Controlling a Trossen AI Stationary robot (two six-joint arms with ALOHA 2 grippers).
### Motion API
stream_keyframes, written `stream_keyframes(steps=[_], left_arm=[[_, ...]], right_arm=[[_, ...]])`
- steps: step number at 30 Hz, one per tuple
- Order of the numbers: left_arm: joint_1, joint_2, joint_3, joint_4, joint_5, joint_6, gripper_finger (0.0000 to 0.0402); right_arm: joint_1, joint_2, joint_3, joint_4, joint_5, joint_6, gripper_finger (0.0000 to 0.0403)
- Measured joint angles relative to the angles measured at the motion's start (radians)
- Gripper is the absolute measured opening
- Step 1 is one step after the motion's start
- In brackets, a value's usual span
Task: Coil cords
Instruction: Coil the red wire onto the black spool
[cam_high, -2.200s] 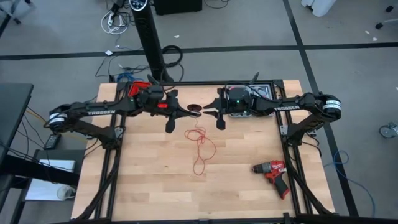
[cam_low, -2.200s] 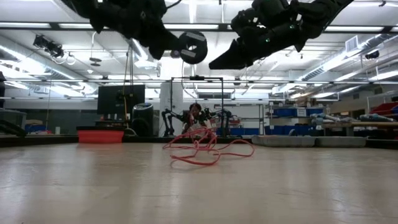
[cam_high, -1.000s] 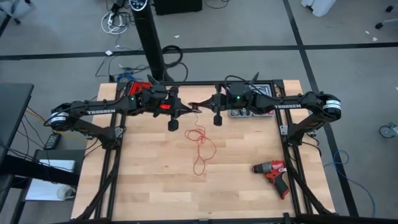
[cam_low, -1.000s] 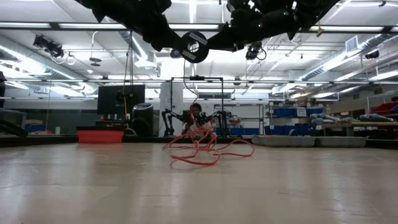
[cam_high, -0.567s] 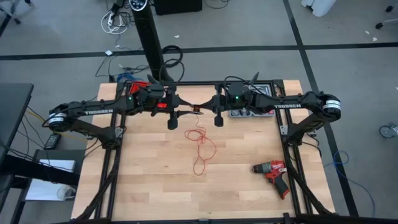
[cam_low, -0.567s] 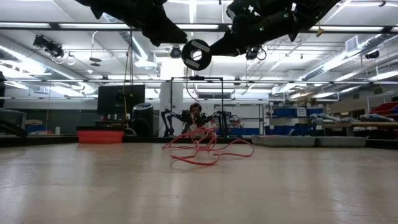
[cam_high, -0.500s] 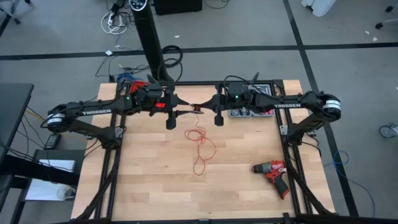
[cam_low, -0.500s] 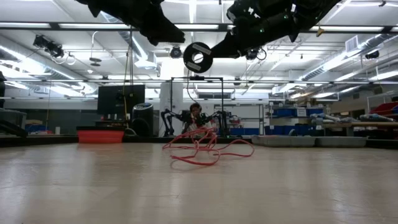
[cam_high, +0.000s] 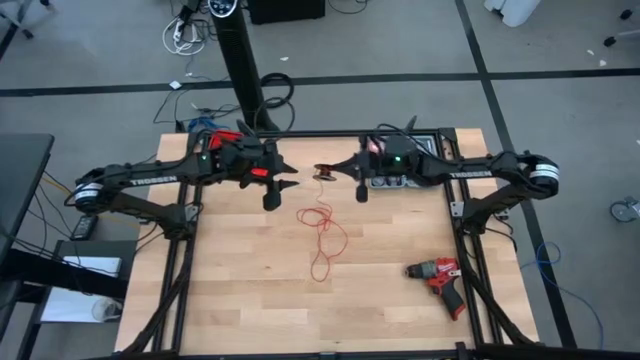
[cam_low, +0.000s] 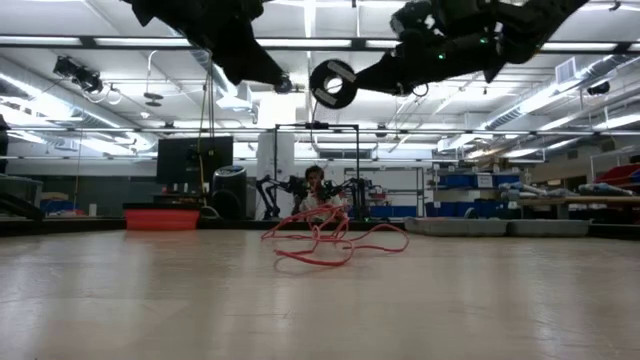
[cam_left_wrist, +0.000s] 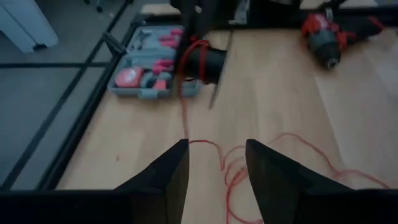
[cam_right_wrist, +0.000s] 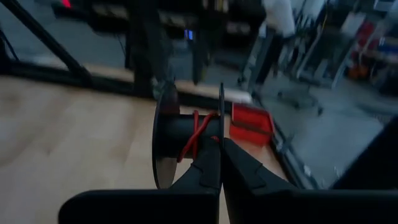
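We see right gripper (cam_right_wrist: 219, 163) clamped on spool (cam_right_wrist: 186, 134) rim, left gripper (cam_left_wrist: 214, 163) spread, empty; thin grip may slip, red cord (cam_high: 322, 232) unwinding

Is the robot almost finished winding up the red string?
Not nearly. Done: only a few turns of the red cord sit on the black spool. In hand: the right pincer is shut on the spool's rim, holding it up in the air, while the left pincer hangs open close by. Left: most of the cord lies in loose loops on the table.
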Motion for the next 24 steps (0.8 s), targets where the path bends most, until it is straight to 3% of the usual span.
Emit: stream_keyframes(steps=[7,11,16,24], left_arm=[[-0.033,0.071,0.0,0.146,-0.005,-0.015,0.0162],[-0.055,0.165,0.0,0.264,-0.022,0.003,0.0162],[-0.059,0.273,0.0,0.395,-0.081,0.003,0.0162],[-0.059,0.379,0.0,0.533,-0.081,-0.029,0.0162]], right_arm=[[-0.051,-0.04,-0.21,0.41,-0.14,0.08,0.0],[-0.084,-0.04,-0.294,0.553,-0.176,0.131,0.0],[-0.119,-0.045,-0.331,0.624,-0.272,0.183,0.0],[-0.121,-0.045,-0.332,0.634,-0.266,0.179,0.0]])
